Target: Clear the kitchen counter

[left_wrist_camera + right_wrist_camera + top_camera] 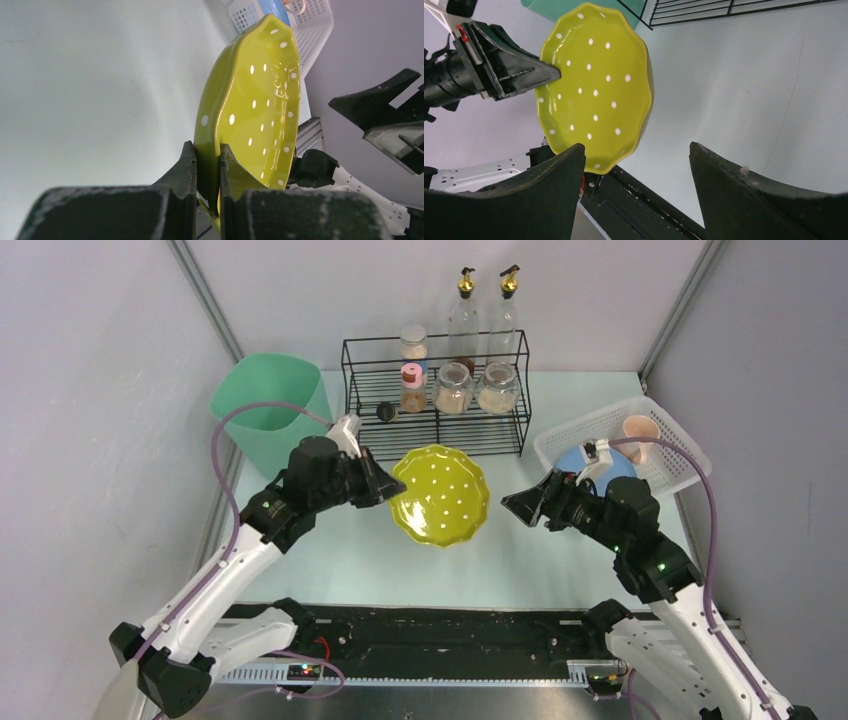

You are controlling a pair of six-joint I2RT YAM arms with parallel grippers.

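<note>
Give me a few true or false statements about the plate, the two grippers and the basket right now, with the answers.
1. The left gripper is clamped on the rim of the yellow-green dotted plate. True.
2. The right gripper is shut on the plate. False: its jaws stand open, apart from the plate.
3. The plate lies inside the white basket. False: it is held over the kitchen counter.
4. The basket holds a blue dish and a pink cup. True.
5. The black wire rack is empty. False: jars sit on it.
</note>
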